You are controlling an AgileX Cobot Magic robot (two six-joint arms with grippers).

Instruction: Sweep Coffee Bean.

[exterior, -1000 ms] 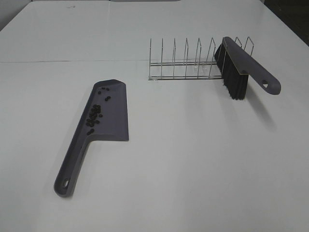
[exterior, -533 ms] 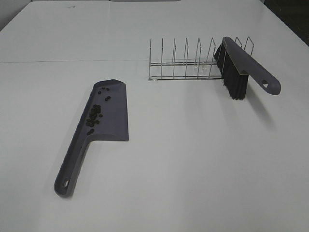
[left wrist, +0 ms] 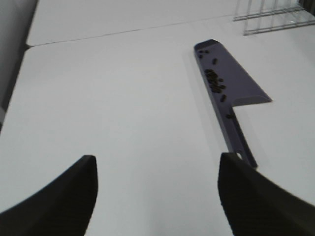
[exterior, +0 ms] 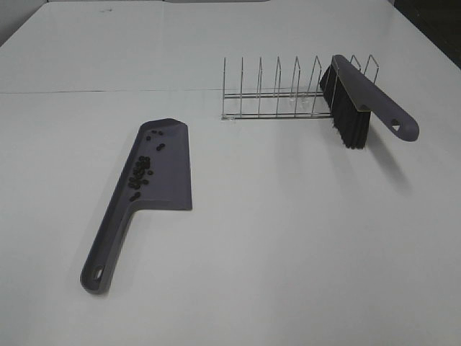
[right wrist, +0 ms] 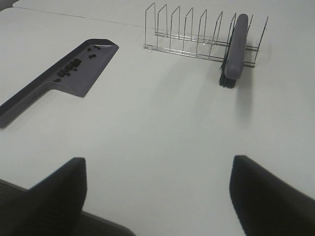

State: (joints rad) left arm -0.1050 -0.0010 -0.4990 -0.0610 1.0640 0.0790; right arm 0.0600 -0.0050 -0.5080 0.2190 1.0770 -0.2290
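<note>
A grey-purple dustpan point(exterior: 162, 162) lies flat on the white table, handle toward the front. Several tiny dark coffee beans point(exterior: 140, 171) lie on its blade along the raised edge; they also show in the left wrist view point(left wrist: 214, 81) and the right wrist view point(right wrist: 71, 66). A grey brush with black bristles point(exterior: 353, 104) rests in the right end of a wire rack point(exterior: 277, 94). My left gripper point(left wrist: 157, 184) is open and empty, well back from the dustpan point(left wrist: 231, 83). My right gripper point(right wrist: 157, 191) is open and empty, back from the dustpan point(right wrist: 74, 69) and brush point(right wrist: 234, 49). Neither gripper shows in the exterior high view.
The wire rack has several upright dividers and stands at the back of the table, right of centre. A seam point(exterior: 108, 91) runs across the white table behind the dustpan.
</note>
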